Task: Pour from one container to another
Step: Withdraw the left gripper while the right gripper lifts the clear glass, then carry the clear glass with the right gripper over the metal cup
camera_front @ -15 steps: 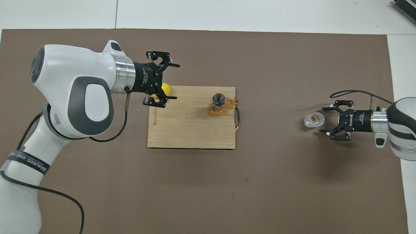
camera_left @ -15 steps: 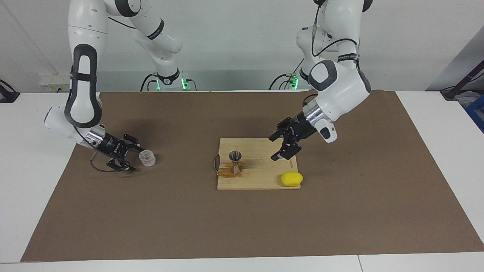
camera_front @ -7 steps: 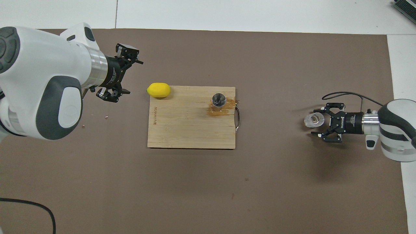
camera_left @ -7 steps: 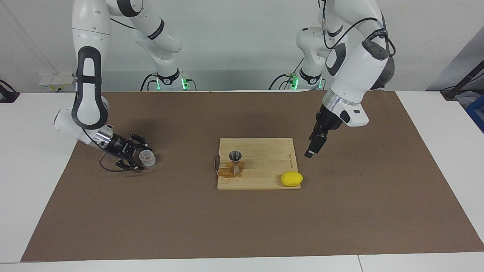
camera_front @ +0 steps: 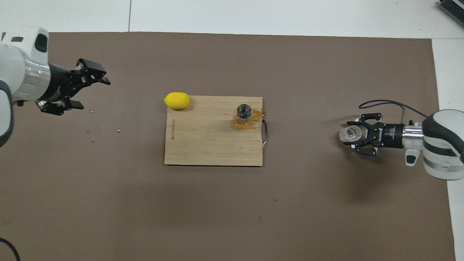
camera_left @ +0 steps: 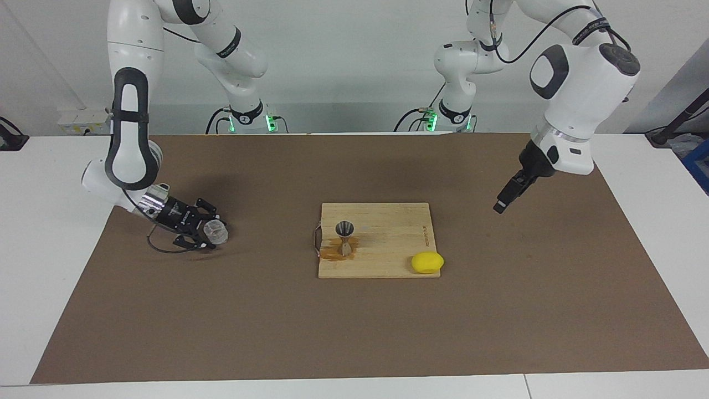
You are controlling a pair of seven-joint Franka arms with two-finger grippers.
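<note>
The clear glass cup [camera_left: 216, 231] [camera_front: 350, 133] stands on the brown mat toward the right arm's end of the table. My right gripper [camera_left: 206, 233] [camera_front: 352, 134] lies low along the mat, its fingers pressed in on either side of the cup. The steel jigger [camera_left: 345, 237] [camera_front: 244, 111] stands upright on the wooden board [camera_left: 388, 244] [camera_front: 203, 141], in a brown spill. My left gripper [camera_left: 501, 206] [camera_front: 95, 93] hangs open and empty over the mat, toward the left arm's end and well off the board.
A yellow lemon [camera_left: 427, 262] [camera_front: 177, 100] sits at the board's corner farthest from the robots, toward the left arm's end. A brown paper mat [camera_left: 354, 332] covers most of the white table. A few crumbs [camera_front: 90, 128] lie on the mat below the left gripper.
The left gripper has swung up and away from the board toward its own end of the table. The right gripper slid forward around the cup and its fingers closed in on it.
</note>
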